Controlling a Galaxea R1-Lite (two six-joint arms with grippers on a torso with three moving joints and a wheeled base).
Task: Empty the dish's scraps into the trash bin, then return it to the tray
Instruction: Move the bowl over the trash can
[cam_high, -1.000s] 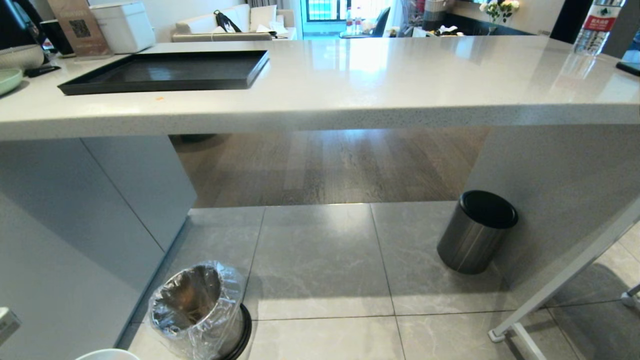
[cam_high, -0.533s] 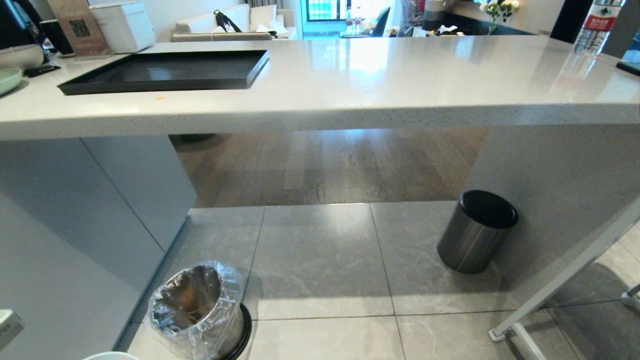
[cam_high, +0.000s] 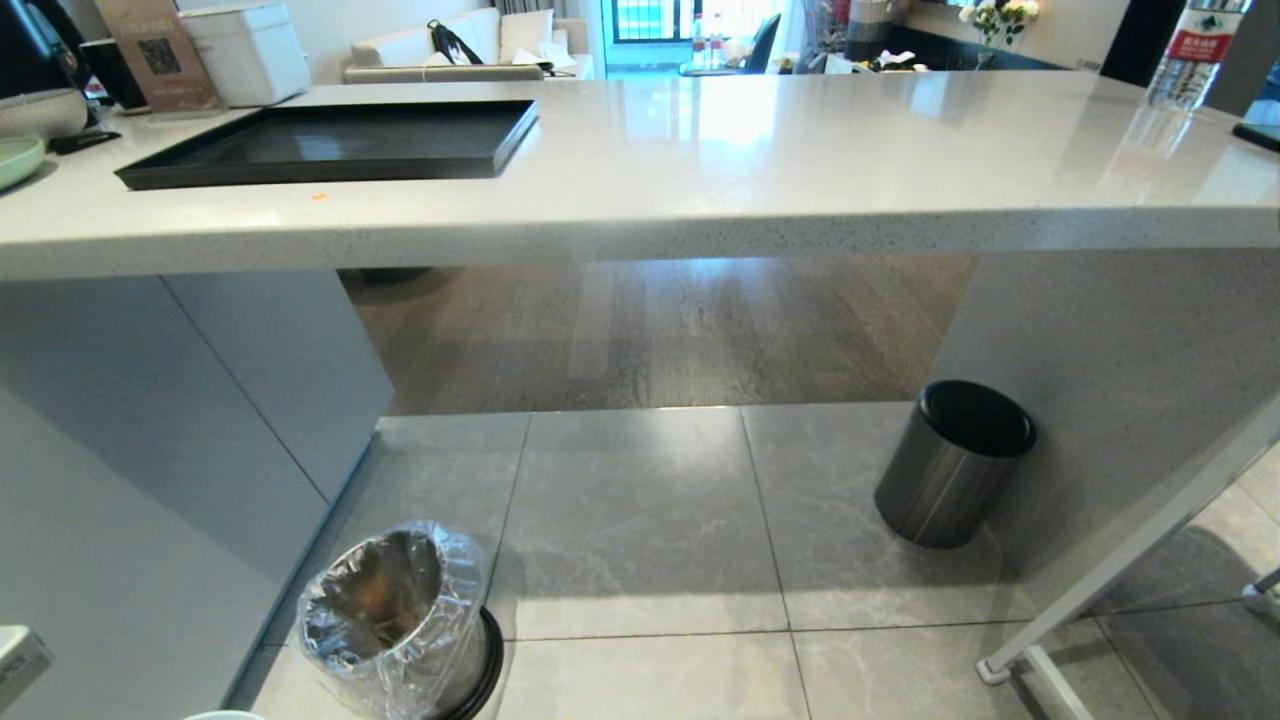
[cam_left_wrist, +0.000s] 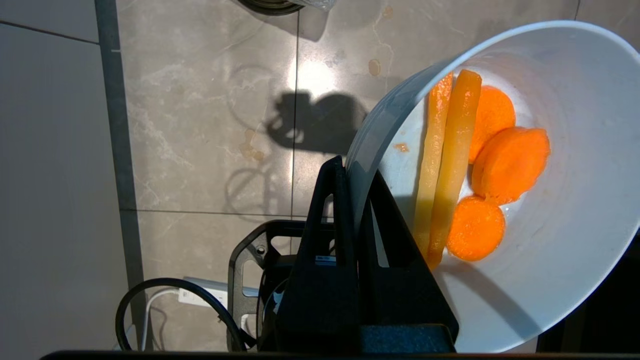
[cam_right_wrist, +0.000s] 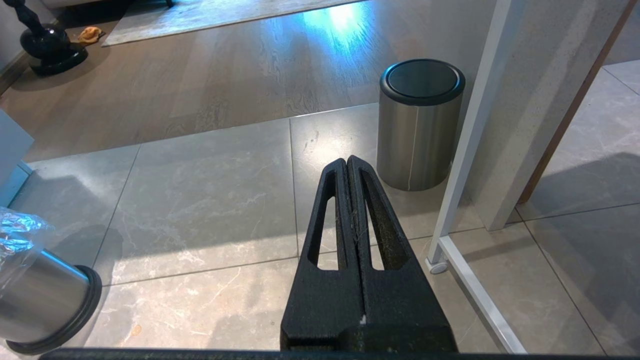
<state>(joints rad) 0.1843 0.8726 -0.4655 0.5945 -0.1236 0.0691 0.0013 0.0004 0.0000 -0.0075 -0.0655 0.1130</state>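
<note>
You see the left gripper (cam_left_wrist: 352, 170) clenched on the rim of the dish (cam_left_wrist: 575, 150), a glossy pale bowl tilted above the floor tiles. The scraps (cam_left_wrist: 507, 162), orange slices and yellowish sticks, lie inside. The right gripper (cam_right_wrist: 347, 165) is closed, empty.

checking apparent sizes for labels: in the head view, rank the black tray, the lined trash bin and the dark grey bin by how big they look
1. the black tray, clearly the widest.
2 and 3. the lined trash bin and the dark grey bin look about alike; the lined one stands nearer the camera, so no ranking between them.
</note>
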